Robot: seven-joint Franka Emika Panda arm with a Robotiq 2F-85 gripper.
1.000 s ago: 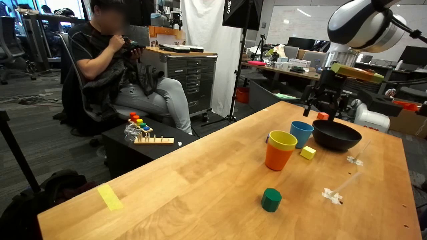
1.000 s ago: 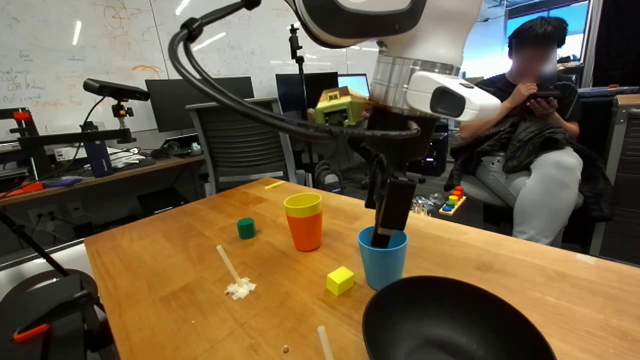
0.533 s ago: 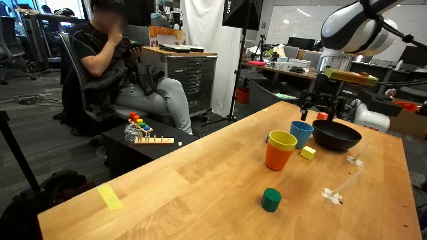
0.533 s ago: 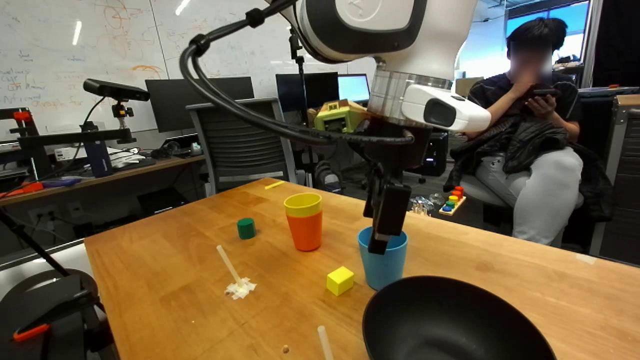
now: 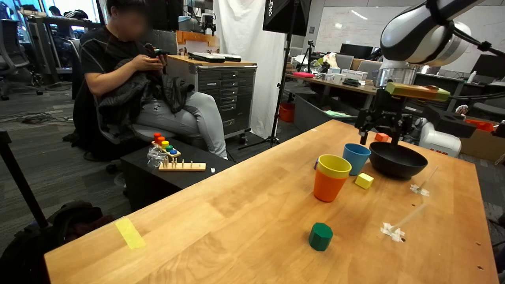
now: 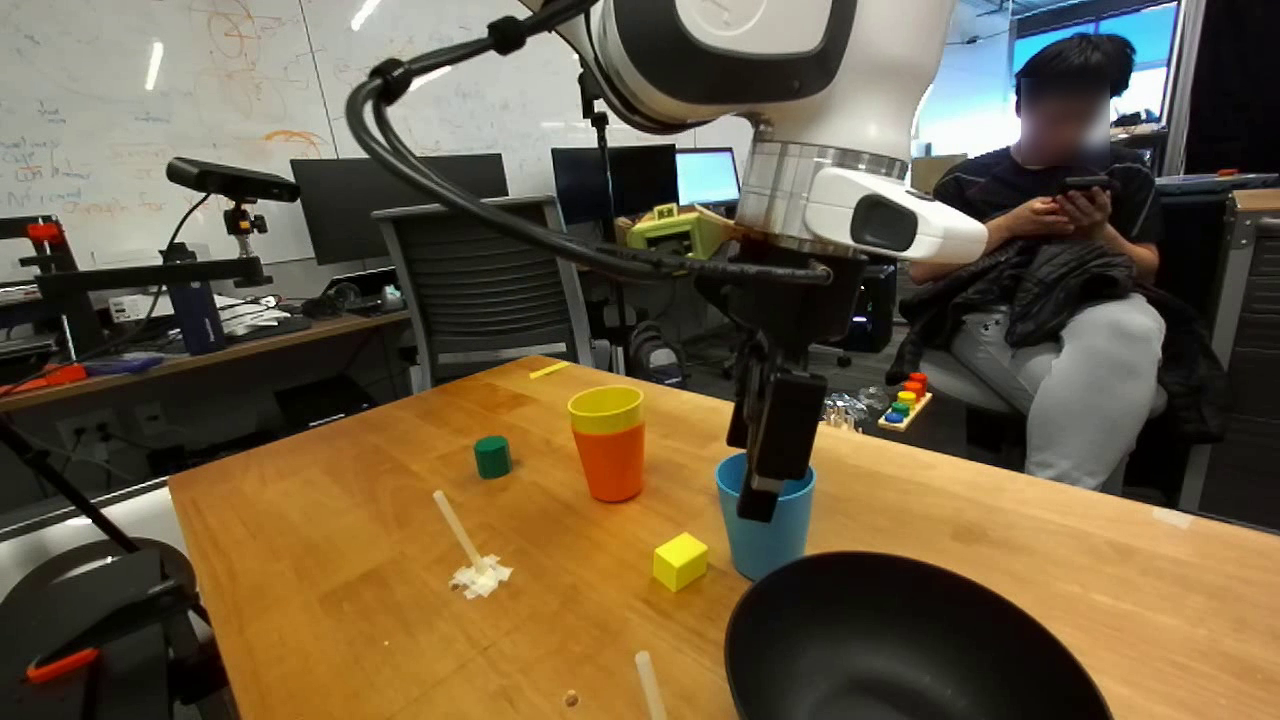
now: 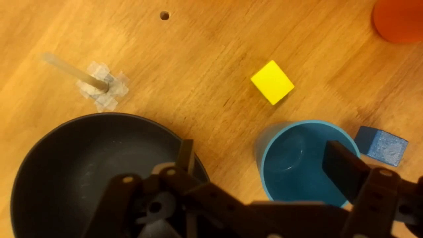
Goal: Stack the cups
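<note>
The blue cup [image 5: 356,159] stands upright and empty on the table beside the black bowl; it also shows in the wrist view [image 7: 287,155]. The yellow-green cup [image 6: 606,410] sits nested inside the orange cup [image 6: 612,465], which stands upright farther off; the orange cup's edge shows in the wrist view [image 7: 400,21]. My gripper [image 5: 378,140] is open with nothing in it, above the blue cup and bowl. In the wrist view the gripper [image 7: 261,158] has one finger [image 7: 343,168] over the blue cup's opening and the other over the bowl's rim.
The wide black bowl [image 5: 398,159] stands close to the blue cup. A yellow block [image 7: 272,82] and a blue block [image 7: 383,145] lie near it. A green block [image 5: 320,236] and an orange-red block [image 5: 381,137] are on the table. Thin rods [image 6: 460,530] are taped upright.
My gripper has come down slightly and shifted slightly, with its fingers still apart. The cups, bowl and blocks have not moved. The seated person's raised hand has come down.
</note>
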